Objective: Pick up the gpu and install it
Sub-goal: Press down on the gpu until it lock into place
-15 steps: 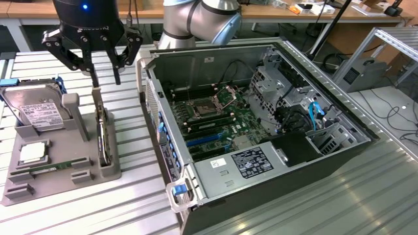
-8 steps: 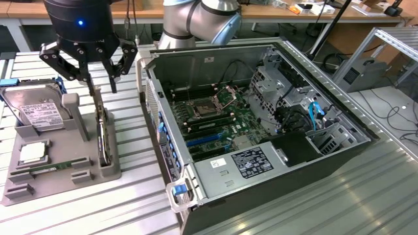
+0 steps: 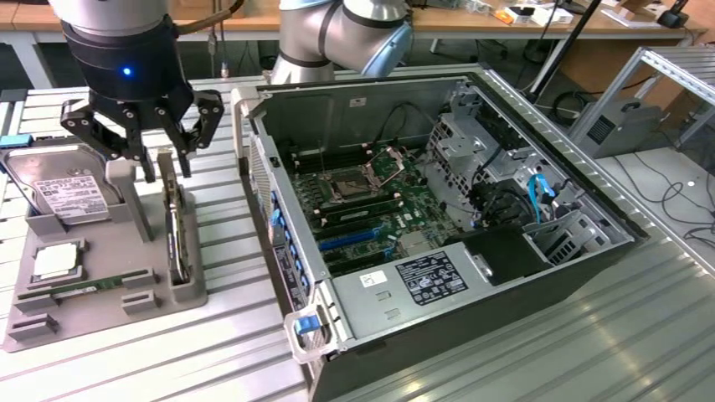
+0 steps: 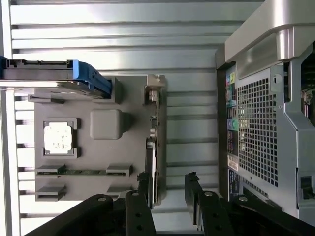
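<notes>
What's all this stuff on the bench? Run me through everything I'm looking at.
computer case: one, grey metal, side open, on the exterior view's right
motherboard: one, green, inside the case
tray: one, grey, beside the case on the exterior view's left
hard drive: one, silver with white label, propped in the tray
processor chip: one, silvery, in a square tray pocket
memory stick: one, green, lying in a tray slot
gpu: one, black, standing on edge on the tray side nearest the case
table: one, ribbed silvery metal, under everything
gripper: one, black, open, over the gpu, not gripping it
</notes>
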`<state>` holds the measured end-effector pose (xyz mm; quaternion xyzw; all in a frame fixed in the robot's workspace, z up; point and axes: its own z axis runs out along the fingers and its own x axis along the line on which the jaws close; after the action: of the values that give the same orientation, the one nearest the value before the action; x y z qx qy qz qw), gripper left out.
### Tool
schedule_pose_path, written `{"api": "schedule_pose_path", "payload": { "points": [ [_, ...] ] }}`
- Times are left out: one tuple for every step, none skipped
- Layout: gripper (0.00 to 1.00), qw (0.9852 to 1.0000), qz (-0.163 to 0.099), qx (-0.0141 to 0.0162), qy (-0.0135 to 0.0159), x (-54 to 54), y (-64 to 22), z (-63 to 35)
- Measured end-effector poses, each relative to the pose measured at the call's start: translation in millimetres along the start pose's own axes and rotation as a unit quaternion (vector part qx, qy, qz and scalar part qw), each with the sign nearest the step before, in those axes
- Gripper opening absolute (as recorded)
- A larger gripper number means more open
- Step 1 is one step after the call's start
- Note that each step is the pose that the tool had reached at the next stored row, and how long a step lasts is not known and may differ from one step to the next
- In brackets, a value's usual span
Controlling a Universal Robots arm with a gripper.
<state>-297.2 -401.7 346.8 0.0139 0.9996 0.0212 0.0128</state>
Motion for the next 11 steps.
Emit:
{"api": "schedule_pose_path", "payload": {
  "points": [
    [0.42, 1.0000, 0.000, 0.0000, 0.0000, 0.3, -1.0, 2.9],
    [0.42, 1.0000, 0.000, 0.0000, 0.0000, 0.6, -2.1, 5.7],
    [0.42, 1.0000, 0.000, 0.0000, 0.0000, 1.0, -3.6, 9.6],
    [0.42, 1.0000, 0.000, 0.0000, 0.0001, 1.4, -4.8, 12.6],
    [0.42, 1.0000, 0.000, 0.0000, 0.0000, 1.7, -5.7, 15.0],
    [0.42, 1.0000, 0.000, 0.0000, 0.0001, 2.1, -6.3, 17.1],
    [0.42, 1.0000, 0.000, 0.0000, 0.0001, 2.4, -7.0, 19.3],
    [0.42, 1.0000, 0.000, 0.0000, 0.0001, 3.5, -7.9, 23.0],
    [0.42, 1.0000, 0.000, 0.0000, 0.0001, 4.8, -8.2, 25.1],
    [0.42, 1.0000, 0.000, 0.0000, 0.0001, 5.9, -8.3, 26.7],
    [0.42, 1.0000, 0.000, 0.0000, 0.0002, 7.9, -8.6, 29.8]
  ]
}}
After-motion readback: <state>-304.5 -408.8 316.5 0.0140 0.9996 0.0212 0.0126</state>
